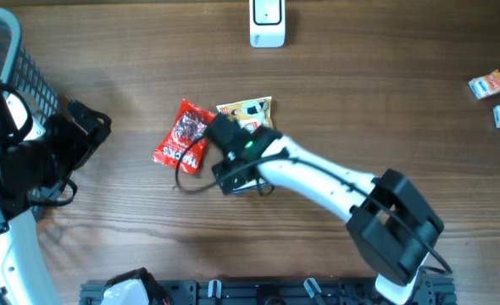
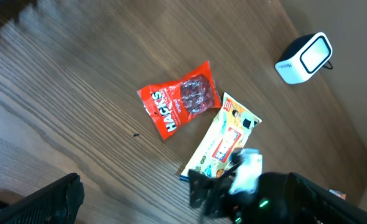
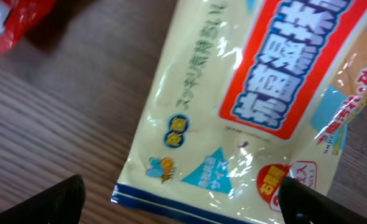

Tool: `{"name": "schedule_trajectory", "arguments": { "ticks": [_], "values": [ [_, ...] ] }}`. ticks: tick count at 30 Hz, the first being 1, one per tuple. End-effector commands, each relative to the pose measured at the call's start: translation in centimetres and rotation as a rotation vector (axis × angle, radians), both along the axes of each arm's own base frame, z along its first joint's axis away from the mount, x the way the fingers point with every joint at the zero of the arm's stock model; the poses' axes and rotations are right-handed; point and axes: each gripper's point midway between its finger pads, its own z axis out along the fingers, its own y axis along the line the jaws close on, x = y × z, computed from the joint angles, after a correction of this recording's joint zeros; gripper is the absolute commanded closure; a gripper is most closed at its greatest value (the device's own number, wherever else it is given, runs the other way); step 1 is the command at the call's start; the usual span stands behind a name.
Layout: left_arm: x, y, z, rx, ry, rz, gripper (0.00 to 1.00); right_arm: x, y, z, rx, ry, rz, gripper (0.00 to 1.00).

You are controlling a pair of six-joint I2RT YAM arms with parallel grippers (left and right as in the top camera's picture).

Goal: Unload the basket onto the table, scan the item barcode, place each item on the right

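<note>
Noted yellow packet at centre, long axis 12 to 6 o'clock, directly under right gripper, jaws spread wide, holding nothing. Recorded left gripper likewise released, well apart at 9 o'clock.

The right arm reaches diagonally from lower right toward centre, wrist angled down. The right gripper has its fingers spread wide, gripping nothing. The left arm sits at the left edge. The left gripper points inward and seems open, though it is dark.
</note>
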Motion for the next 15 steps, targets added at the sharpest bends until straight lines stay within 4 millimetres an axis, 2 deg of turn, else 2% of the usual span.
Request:
{"name": "schedule_trajectory", "arguments": {
  "ticks": [1, 5, 11, 15],
  "values": [
    [0.0, 0.3, 0.1, 0.016, -0.006, -0.004, 0.0, -0.1, 2.0, 1.1, -0.132, -0.228, 0.111, 0.0],
    [0.0, 0.3, 0.1, 0.016, -0.006, -0.004, 0.0, 0.8, 3.4, 1.4, -0.136, -0.342, 0.11, 0.01],
    [0.0, 0.3, 0.1, 0.016, -0.006, -0.004, 0.0, 2.7, 2.5, -1.9, -0.262, -0.409, 0.111, 0.0],
    [0.0, 0.3, 0.1, 0.016, -0.006, -0.004, 0.0, 5.1, 1.5, -1.1, -0.299, -0.506, 0.049, 0.0]
  ]
}}
